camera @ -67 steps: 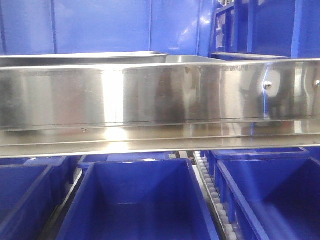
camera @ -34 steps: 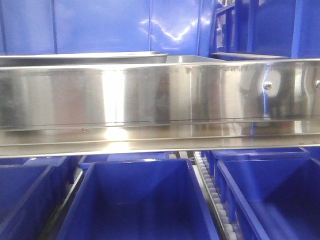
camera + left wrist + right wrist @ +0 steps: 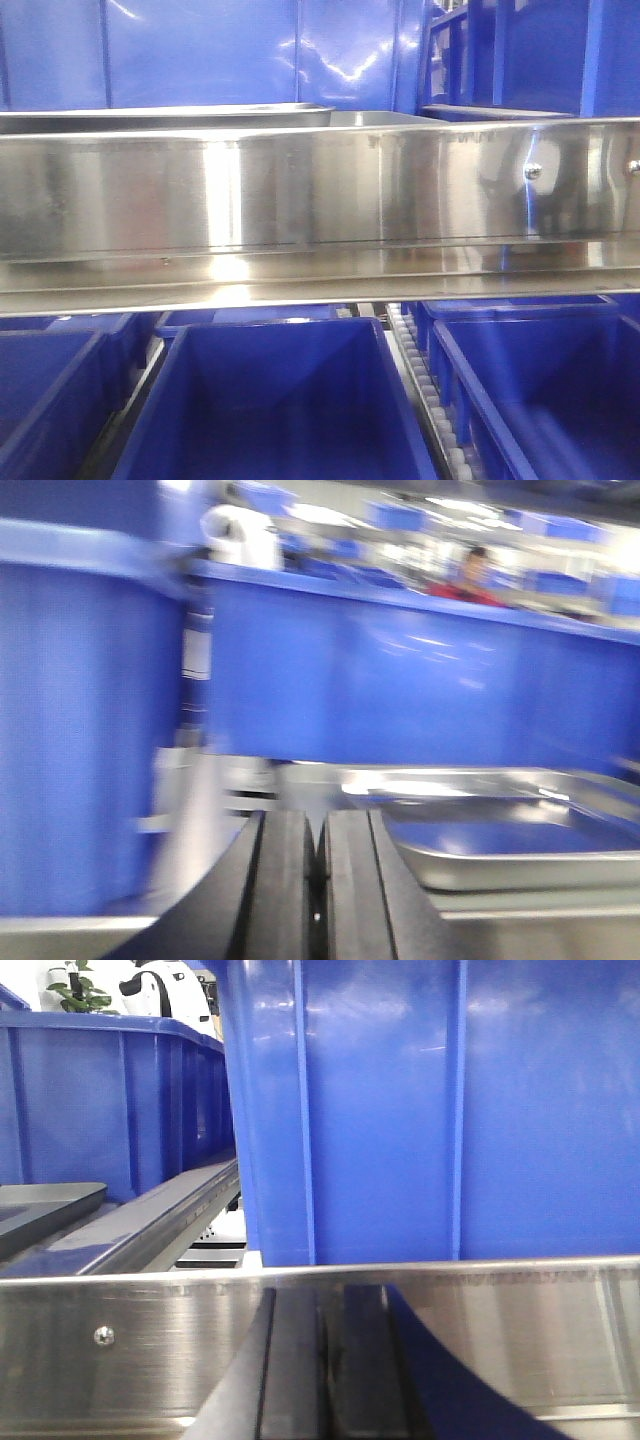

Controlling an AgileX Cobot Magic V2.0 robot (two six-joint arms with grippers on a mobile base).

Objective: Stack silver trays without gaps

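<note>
In the left wrist view a silver tray (image 3: 500,832) lies just right of and beyond my left gripper (image 3: 320,825). That gripper is shut with nothing between its black fingers (image 3: 283,880), and the picture is blurred. In the front view only a tray rim and some shelf show above the steel shelf rail (image 3: 320,190): one tray (image 3: 160,112) at left and bare steel shelf (image 3: 385,118) next to it. My right gripper (image 3: 322,1295) is shut and empty, low against the rail's near face (image 3: 150,1340). A tray corner (image 3: 40,1205) shows at far left in the right wrist view.
Open blue bins (image 3: 280,400) stand in a row under the rail, with a roller strip (image 3: 425,390) between two of them. Tall blue bins (image 3: 440,1110) rise behind the tray. A screw (image 3: 534,171) sits in the rail at right.
The tray has not moved in the front view. A dark reflected edge on the rail slid left and vanished, and glints on the blue wall shifted.
</note>
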